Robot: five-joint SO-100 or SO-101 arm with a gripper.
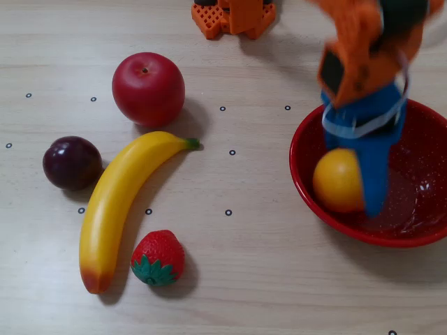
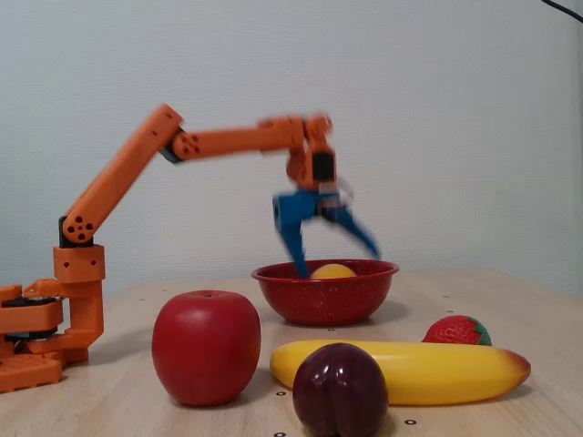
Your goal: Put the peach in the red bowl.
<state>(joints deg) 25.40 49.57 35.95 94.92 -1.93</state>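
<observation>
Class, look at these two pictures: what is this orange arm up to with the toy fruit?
The arm's gripper hangs open over the red bowl, and the peach already sits inside the bowl, free of the blue fingers. The arm is blurred, so it is moving. The red apple, plum, banana and strawberry lie on the table, outside the bowl.

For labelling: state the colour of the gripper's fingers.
Blue fingers on an orange arm, clearest in the fixed view.
</observation>
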